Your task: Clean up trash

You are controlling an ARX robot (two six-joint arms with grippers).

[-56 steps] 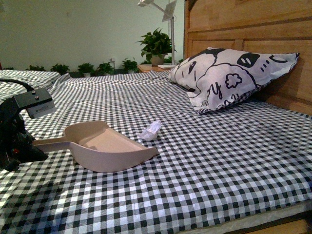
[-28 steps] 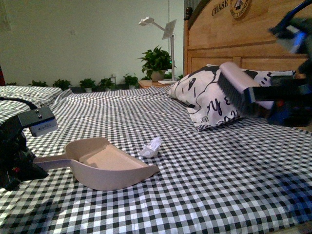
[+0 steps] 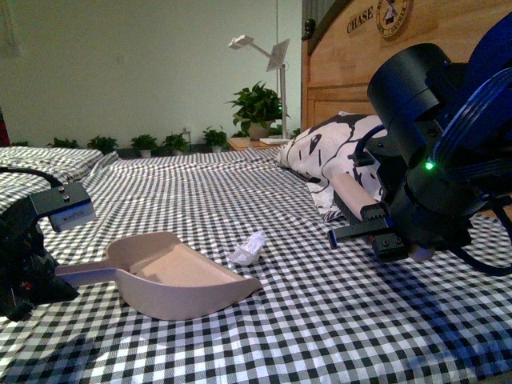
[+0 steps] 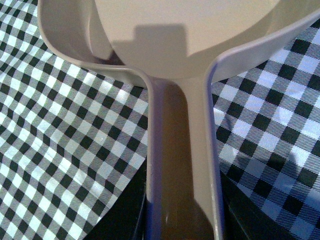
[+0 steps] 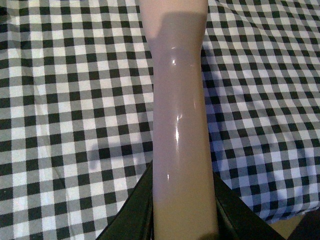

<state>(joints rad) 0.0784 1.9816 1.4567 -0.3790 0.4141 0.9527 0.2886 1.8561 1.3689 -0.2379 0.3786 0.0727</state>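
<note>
The surface [image 3: 320,320], a bed under black-and-white check cloth, fills the lower half of the front view, with a printed pillow [image 3: 320,156] at centre right against the wooden headboard [image 3: 344,72].

Biggest change: the right arm [image 3: 436,160] now bulks across the right side of the frame, much closer to the camera than 0.5 s ago, when it sat high at the right edge with the brush bristles showing in front of the pillow. 1 s ago it wasn't in view at all. So it's swinging in w/ the brush and dropping toward the cloth, probably lining up for a sweep.

The dustpan [image 3: 180,276] sits lower left, mouth facing right, barely shifted. The left gripper [image 4: 182,220] is clamped on the dustpan handle [image 4: 182,150].

The right gripper [image 5: 182,210] is closed round the brush handle [image 5: 177,100] (bristles can't be seen now).

The trash [image 3: 248,250], a small white paper wad, lies left of centre just off the dustpan's far lip, apparently not touching it, unmoved. Not yet collected.
</note>
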